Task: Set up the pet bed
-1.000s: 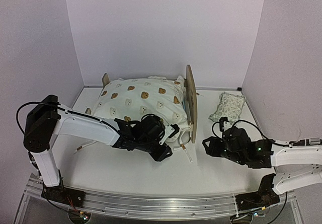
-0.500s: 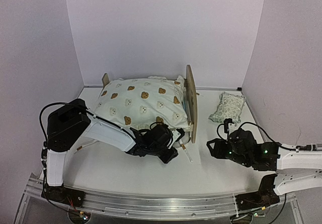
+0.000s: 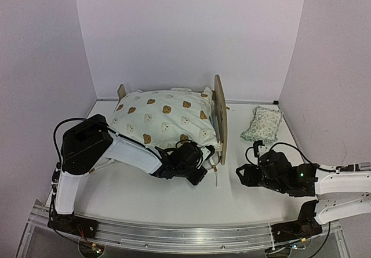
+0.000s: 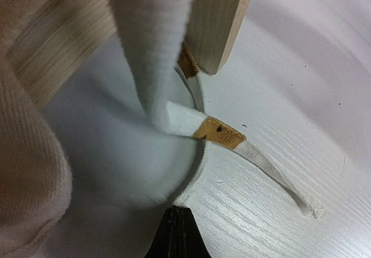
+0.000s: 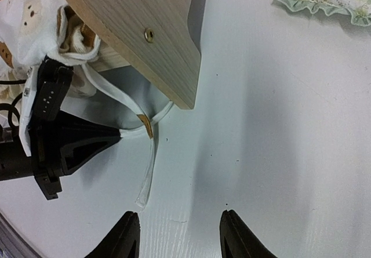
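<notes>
- Right fingers (image 3: 242,174): near right of the table (image 3: 145,197); parted, grasping nothing.
- Left fingers (image 4: 177,237): near centre; clenched on the white tie strap (image 4: 264,164), which trails on the table by the bed's corner.
- Pet bed (image 3: 219,113): rear centre of the table; headboard upright at its right end.
- Quilt (image 3: 165,116): bear print, heaped over the bed.
- Pillow (image 3: 262,123): far right, apart from the bed.

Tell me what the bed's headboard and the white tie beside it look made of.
The headboard: pale unpainted wood, probably plywood, matte; grain lines and a bare cut edge show. The tie: woven fabric tape, perhaps cotton; ribbed weave, fraying end, stitched tan tab.
</notes>
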You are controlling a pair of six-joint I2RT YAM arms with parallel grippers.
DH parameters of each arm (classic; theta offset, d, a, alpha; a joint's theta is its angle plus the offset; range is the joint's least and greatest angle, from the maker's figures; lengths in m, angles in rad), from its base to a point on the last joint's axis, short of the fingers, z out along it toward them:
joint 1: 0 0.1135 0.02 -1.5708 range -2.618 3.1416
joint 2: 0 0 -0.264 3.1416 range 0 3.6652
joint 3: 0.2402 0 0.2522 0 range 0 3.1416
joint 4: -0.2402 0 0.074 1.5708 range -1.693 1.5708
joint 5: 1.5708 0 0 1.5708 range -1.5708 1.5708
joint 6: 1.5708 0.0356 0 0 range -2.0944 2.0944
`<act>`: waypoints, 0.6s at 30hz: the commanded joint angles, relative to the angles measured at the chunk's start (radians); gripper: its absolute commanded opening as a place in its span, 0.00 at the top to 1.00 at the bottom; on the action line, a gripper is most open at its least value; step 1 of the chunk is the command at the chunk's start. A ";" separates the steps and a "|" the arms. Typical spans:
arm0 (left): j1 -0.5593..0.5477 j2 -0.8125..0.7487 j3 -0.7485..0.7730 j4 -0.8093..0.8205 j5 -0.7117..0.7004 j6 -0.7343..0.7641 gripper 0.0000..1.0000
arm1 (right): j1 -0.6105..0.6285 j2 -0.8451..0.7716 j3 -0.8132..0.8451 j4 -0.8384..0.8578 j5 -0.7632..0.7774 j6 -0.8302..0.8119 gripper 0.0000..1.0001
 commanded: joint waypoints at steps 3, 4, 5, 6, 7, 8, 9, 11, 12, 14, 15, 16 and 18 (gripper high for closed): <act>0.003 -0.034 -0.034 0.024 -0.009 -0.027 1.00 | 0.004 0.034 0.009 0.001 -0.037 0.003 0.52; 0.003 -0.043 -0.044 0.026 -0.002 -0.029 1.00 | 0.004 0.036 0.010 0.003 -0.037 0.003 0.52; 0.002 -0.054 -0.050 0.024 0.005 -0.032 1.00 | 0.004 0.038 0.010 0.004 -0.038 0.003 0.52; -0.001 -0.065 -0.059 0.024 0.011 -0.039 1.00 | 0.004 0.041 0.012 0.004 -0.038 0.003 0.52; -0.005 -0.082 -0.070 0.023 0.019 -0.042 1.00 | 0.004 0.042 0.012 0.004 -0.039 0.002 0.52; -0.011 -0.097 -0.083 0.024 0.027 -0.046 1.00 | 0.004 0.045 0.013 0.004 -0.041 0.002 0.52; -0.015 -0.113 -0.095 0.026 0.034 -0.052 1.00 | 0.005 0.046 0.014 0.005 -0.044 0.001 0.52; -0.025 -0.136 -0.118 0.018 0.046 -0.064 1.00 | 0.005 0.050 0.016 0.007 -0.057 0.003 0.52; -0.030 -0.149 -0.126 0.011 0.048 -0.071 1.00 | 0.005 0.054 0.017 0.010 -0.065 0.004 0.52; -0.039 -0.170 -0.144 0.002 0.052 -0.090 1.00 | 0.006 0.065 0.020 0.024 -0.097 0.004 0.52; -0.042 -0.182 -0.153 0.001 0.059 -0.098 1.00 | 0.006 0.077 0.022 0.034 -0.116 0.004 0.52; -0.046 -0.191 -0.162 0.002 0.066 -0.106 1.00 | 0.006 0.094 0.025 0.047 -0.137 0.004 0.52; -0.053 -0.208 -0.180 0.005 0.064 -0.122 1.00 | 0.008 0.131 0.030 0.071 -0.163 0.006 0.52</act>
